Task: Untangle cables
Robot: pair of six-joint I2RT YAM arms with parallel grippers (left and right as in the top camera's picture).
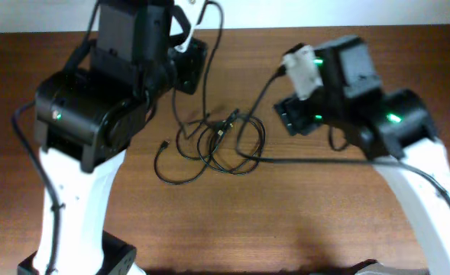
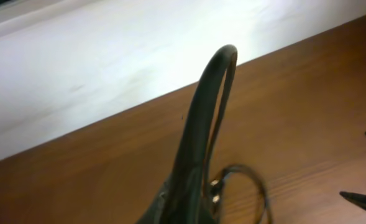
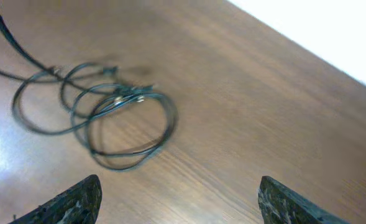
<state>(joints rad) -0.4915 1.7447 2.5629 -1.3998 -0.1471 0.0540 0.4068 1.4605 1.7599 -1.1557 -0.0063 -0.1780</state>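
A tangle of thin black cables (image 1: 217, 141) lies in loops on the brown wooden table; it also shows in the right wrist view (image 3: 102, 118), with small metal plugs in its middle. One strand rises from the tangle to my left gripper (image 1: 196, 30) at the back of the table. In the left wrist view this black cable (image 2: 201, 124) arches up close to the camera from my shut gripper (image 2: 189, 211). My right gripper (image 1: 292, 114) is open and empty above the table to the right of the tangle, its two fingers (image 3: 183, 202) wide apart.
A long black cable (image 1: 316, 161) runs from the right wrist, looping above the tangle and back over the right arm. The table's back edge meets a white wall (image 2: 108, 68). Bare wood (image 1: 232, 221) lies in front of the tangle.
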